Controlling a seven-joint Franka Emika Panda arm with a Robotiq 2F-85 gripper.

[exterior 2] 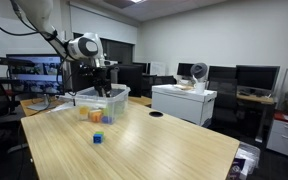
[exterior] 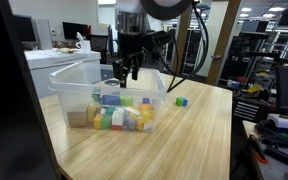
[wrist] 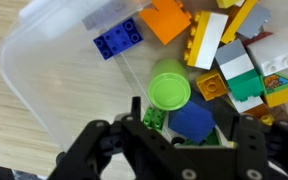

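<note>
In the wrist view, the two fingers of the gripper point(wrist: 182, 125) stand spread apart with nothing clamped between them. A dark blue block point(wrist: 192, 122) lies in the gap between them, with a small green studded brick point(wrist: 154, 118) just beside it. A round green block point(wrist: 169, 90) touches the blue one from above. Further out lie a flat blue brick point(wrist: 116, 40), an orange block point(wrist: 164, 20) and a yellow brick point(wrist: 206, 40). All of these lie inside the clear plastic bin point(wrist: 44, 60). In an exterior view the gripper point(exterior: 128, 72) hangs just inside the bin's rim point(exterior: 64, 85), above the heap. A loose green block point(exterior: 181, 101) lies near the bin on the wooden table point(exterior: 184, 140).
</note>
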